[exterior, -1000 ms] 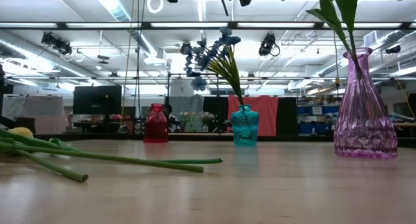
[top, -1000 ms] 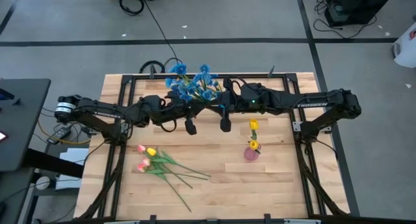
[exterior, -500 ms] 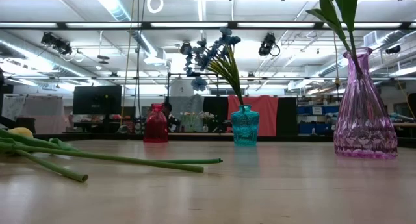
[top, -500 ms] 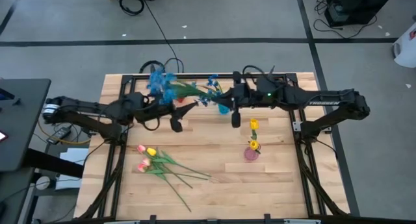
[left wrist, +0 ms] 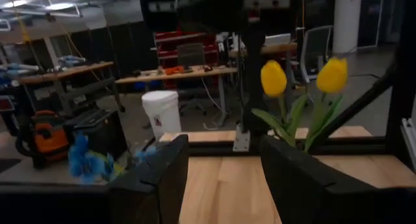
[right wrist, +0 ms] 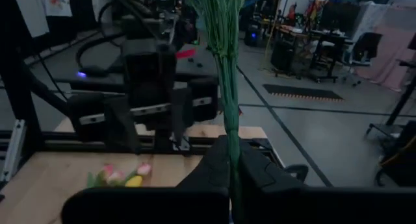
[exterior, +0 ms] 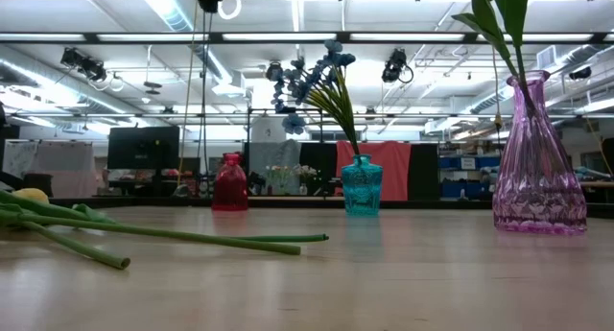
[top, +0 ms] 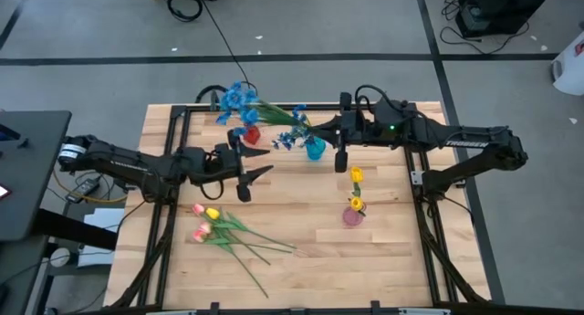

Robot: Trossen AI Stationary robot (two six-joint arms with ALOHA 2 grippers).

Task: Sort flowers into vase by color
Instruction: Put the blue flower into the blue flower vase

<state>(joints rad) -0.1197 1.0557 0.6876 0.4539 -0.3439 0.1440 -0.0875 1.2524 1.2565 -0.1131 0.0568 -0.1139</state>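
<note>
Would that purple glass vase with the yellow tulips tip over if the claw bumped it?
Probably not easily: the purple vase widens toward its base. But the yellow tulips stand far above its narrow neck, so a knock up there might rock it.

low view: yellow tulips [exterior: 499, 24] cut off at top edge | blue spray stems [right wrist: 224, 74] visible above teal vase

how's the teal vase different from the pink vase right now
The teal vase holds a spray of blue flowers; the pink vase holds yellow tulips. In the high view the teal vase stands near the table's far edge beside a red vase, the pink vase nearer the middle. Both stand upright.
</note>
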